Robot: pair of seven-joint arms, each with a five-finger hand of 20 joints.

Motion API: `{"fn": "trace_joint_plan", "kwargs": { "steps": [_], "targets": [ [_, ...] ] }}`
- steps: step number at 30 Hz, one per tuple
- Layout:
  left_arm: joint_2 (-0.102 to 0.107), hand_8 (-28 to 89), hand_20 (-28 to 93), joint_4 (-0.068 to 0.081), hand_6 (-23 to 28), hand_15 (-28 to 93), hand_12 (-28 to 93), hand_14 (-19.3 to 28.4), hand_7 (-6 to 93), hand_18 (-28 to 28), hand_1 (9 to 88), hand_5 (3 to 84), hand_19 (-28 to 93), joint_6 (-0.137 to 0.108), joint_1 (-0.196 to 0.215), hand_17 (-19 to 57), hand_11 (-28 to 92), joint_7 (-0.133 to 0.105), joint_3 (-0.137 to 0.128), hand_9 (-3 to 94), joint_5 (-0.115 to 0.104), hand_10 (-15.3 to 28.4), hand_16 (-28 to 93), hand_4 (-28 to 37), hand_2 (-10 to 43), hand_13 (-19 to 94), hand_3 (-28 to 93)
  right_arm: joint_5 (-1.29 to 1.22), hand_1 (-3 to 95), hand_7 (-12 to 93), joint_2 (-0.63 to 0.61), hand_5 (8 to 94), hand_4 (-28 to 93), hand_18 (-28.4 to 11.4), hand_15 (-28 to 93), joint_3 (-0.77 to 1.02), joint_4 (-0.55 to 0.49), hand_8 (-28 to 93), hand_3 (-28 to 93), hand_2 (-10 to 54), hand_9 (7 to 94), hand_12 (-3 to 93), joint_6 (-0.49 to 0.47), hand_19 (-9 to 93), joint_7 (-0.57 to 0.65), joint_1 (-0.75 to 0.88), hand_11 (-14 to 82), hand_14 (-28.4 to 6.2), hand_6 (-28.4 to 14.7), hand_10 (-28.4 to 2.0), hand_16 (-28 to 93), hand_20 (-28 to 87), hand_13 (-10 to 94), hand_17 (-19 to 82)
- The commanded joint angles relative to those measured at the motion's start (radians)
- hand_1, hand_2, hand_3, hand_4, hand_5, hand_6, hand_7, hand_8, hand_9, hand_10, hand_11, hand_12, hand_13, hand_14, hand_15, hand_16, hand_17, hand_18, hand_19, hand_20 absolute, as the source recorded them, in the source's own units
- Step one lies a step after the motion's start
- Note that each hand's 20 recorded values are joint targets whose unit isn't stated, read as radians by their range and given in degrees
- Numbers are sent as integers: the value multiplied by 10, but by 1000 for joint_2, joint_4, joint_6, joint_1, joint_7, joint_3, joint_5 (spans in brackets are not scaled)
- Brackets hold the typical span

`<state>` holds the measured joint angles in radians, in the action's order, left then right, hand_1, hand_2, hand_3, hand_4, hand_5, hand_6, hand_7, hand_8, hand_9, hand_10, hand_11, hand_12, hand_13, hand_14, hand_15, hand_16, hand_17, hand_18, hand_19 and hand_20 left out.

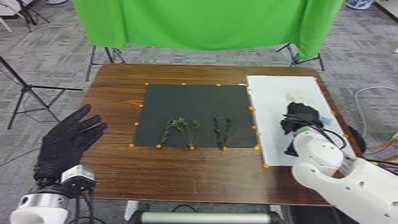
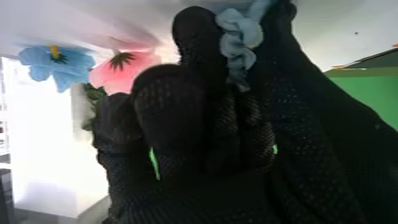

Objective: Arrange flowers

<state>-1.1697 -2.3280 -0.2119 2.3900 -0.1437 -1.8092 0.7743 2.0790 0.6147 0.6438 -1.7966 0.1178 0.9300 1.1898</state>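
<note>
The dark mat [image 1: 194,101] has passing room beyond the obstructing stems [image 1: 221,131].

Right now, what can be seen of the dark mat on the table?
The dark grey mat is wider than deep, looks matte and lies flat on the brown table, left of the white sheet. Orange marks dot its edges. On its near part lie a spread green bunch and a narrower, darker one.

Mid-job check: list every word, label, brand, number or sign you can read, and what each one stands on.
None that can be read.
Black mat and white sheet: no lettering I can make out.
White housing at the left wrist: any marks are too small to read.
</note>
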Motion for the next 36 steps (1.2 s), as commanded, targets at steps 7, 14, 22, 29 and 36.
{"fn": "trace_joint_plan", "kwargs": {
  "steps": [7,14,22,29,36],
  "targets": [
    [-6,-96,-63,-20,101,496,94,271,132,243,247,383,604,-32,88,-85,270,-42,-57,365,-20,204,-97,-191,67,269,814,79,535,381,67,778,-283,-252,701,11,-57,-20,827,-95,894,362,66,932,-84,-90,232,-58,1,-72,175,429,807,398],
    [0,-96,-63,-25,101,497,95,271,132,243,247,383,603,-49,109,-85,270,-59,-85,365,-29,203,-97,-190,66,269,815,37,534,377,220,782,-283,-253,704,46,-107,-16,831,-95,897,367,-23,932,-267,-167,229,-59,-1,-73,177,434,807,397],
    [8,-95,-62,-19,101,496,95,271,132,243,247,383,603,-54,106,-85,270,-62,-88,364,-33,204,-97,-190,66,269,815,152,533,380,471,781,-283,-243,717,20,-52,-14,831,-95,894,374,-159,932,-560,-186,233,-55,0,-72,183,450,794,377],
    [18,-96,-62,-4,101,496,95,271,131,243,248,383,603,-38,64,-85,271,-55,-82,365,-26,204,-97,-188,67,269,816,253,529,384,654,778,-283,-242,719,-82,49,-16,835,-95,891,374,-178,932,-627,-198,235,-57,2,-71,183,443,788,371],
    [27,-96,-62,19,101,494,94,270,133,243,248,383,602,-31,2,-85,270,-11,-65,364,48,202,-97,-187,65,268,818,187,528,387,693,778,-283,-242,720,-250,131,-17,836,-95,891,372,-89,932,-518,-288,235,-58,3,-71,180,439,787,369]
  ]
}}
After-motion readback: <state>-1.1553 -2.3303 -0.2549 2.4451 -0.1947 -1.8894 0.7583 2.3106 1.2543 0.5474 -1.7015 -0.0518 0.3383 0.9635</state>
